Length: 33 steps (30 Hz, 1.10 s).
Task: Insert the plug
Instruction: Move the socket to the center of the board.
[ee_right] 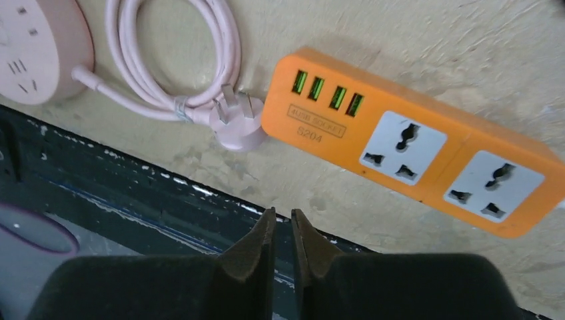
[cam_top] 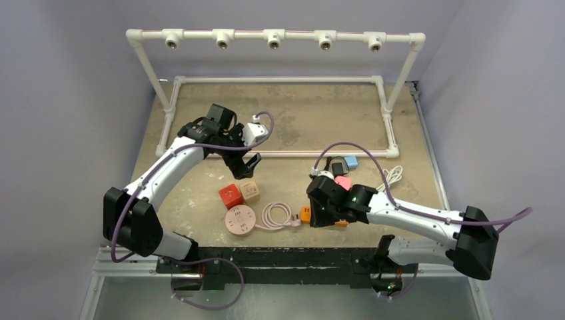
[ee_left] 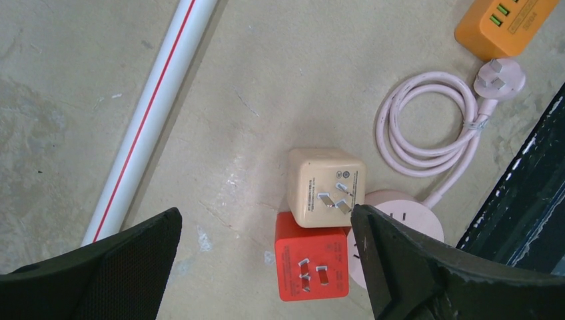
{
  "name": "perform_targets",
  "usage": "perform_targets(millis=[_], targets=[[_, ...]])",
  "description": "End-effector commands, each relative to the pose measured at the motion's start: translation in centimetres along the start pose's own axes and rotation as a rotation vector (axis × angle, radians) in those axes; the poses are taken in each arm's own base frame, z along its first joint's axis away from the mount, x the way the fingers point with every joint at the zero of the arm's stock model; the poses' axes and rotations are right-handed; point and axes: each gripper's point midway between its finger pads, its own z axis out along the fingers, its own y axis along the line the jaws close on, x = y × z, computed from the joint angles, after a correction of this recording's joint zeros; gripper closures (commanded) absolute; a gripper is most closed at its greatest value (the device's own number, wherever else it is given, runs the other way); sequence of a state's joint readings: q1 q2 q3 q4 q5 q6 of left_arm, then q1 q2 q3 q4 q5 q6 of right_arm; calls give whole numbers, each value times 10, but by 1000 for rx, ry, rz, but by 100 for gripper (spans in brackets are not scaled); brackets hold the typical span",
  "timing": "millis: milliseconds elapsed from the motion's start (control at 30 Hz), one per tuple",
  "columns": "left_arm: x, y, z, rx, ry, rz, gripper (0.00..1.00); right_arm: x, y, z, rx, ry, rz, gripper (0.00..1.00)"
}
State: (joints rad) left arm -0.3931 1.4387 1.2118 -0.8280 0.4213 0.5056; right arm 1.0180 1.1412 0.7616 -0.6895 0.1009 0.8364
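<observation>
Left arm reaches out over mid-table. Left gripper (ee_left: 266, 220) hangs above the table with its jaws spread wide apart, nothing between them.

Under it in the left wrist view: a beige cube adapter (ee_left: 326, 187), pins up, and a red cube adapter (ee_left: 313, 265) touching its near side, also pins up. Both sit against the rim of a round pink power strip (cam_top: 240, 220). A white pipe with a red stripe (ee_left: 150, 113), part of the pipe frame on the table (cam_top: 200, 200), runs past them on the far side.

Rightward, the pink cord (ee_right: 200, 60) leaves the round strip, makes a tied coil, and ends in the pink plug (ee_right: 236, 123). Plug lies loose on the table, three pins showing, its head at the USB end of the orange power strip (ee_right: 413, 143); touching or just beside, cannot tell which. It is in no socket. The orange strip lies flat near the front edge, with four green USB ports at its left end and then two white sockets facing up.

Right gripper (ee_right: 280, 220) hovers low at the front edge of the table, near the orange strip. Its fingers are drawn almost together, only a thin slit between them, gripping nothing.

Beyond the right wrist sit a black block, a blue block (cam_top: 351, 161), a pink piece (cam_top: 342, 181), and a bundled white cable (cam_top: 393, 177) further right.
</observation>
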Motion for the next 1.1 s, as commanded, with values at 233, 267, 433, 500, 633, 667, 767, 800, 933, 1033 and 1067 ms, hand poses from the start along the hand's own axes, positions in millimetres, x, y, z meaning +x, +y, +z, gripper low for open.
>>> perform_targets(millis=[233,267,433,500,633,667,767,800,933,1033,1067], targets=[[35,-7,-19,14,96,91,1,13,-35,27,200,13,79,79],[40,-8,-20,15,113,98,1,8,-34,24,201,-7,80,79],[67,-10,-21,21,204,141,1,-16,-17,15,150,-89,2,78],[78,-11,-20,23,235,148,1,-22,10,13,20,-106,-72,74],[92,-13,-17,32,275,139,1,-26,69,2,-240,-153,-258,68],[94,-13,-17,34,280,136,1,-27,82,0,-298,-166,-303,68],[102,-10,-11,8,290,122,1,-31,118,2,-436,-203,-425,69],[104,-8,-8,-1,293,116,1,-32,128,6,-469,-205,-462,70],[109,0,-1,-41,298,96,1,-26,156,29,-550,-178,-579,71],[111,7,3,-73,301,90,1,-20,169,44,-595,-162,-645,72],[111,10,4,-80,300,88,1,-17,170,49,-602,-153,-657,72]])
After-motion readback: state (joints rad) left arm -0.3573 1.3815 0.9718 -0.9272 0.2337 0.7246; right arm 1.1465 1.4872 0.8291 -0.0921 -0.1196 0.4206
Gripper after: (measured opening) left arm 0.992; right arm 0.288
